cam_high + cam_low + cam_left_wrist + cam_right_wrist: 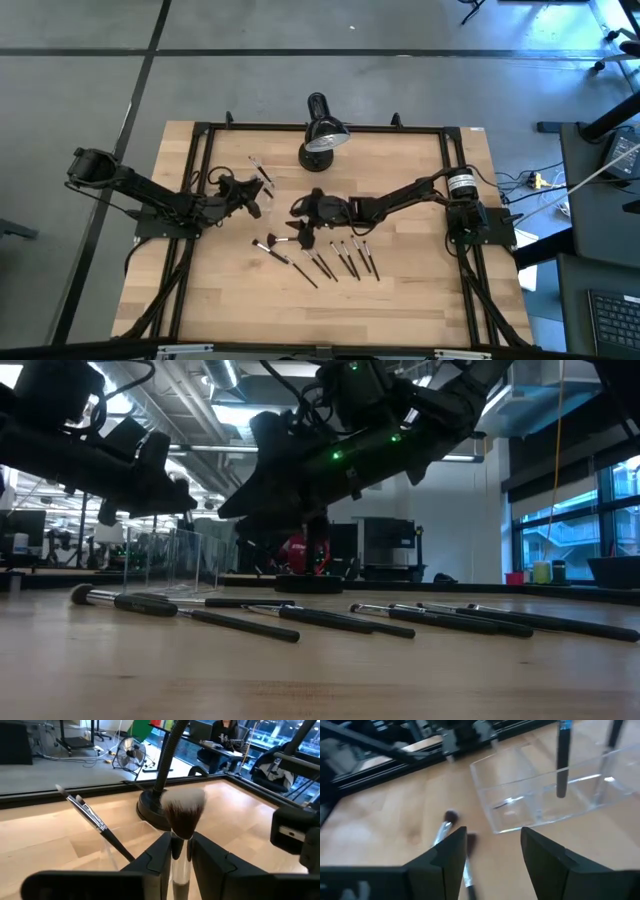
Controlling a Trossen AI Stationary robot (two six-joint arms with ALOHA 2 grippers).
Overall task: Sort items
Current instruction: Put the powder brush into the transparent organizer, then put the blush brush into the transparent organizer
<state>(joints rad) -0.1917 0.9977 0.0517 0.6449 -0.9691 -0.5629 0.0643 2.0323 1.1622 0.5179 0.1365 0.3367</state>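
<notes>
Left gripper (181, 855) fingers clamp fluffy brush (182, 812) by silver ferrule, bristles up, handle down between jaws. Beyond it: lamp (155, 805) base, thin brush (90, 815) leaning in clear organizer (555, 790). Right gripper (492, 850) jaws wide, empty, hovering over table (420, 300); small brush (445, 827) just under it, organizer ahead. Row of brushes (340, 262) on wood near right gripper.

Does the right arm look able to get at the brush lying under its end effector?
Probably yes: the right end effector is open just above the brush, with nothing between them.
</notes>
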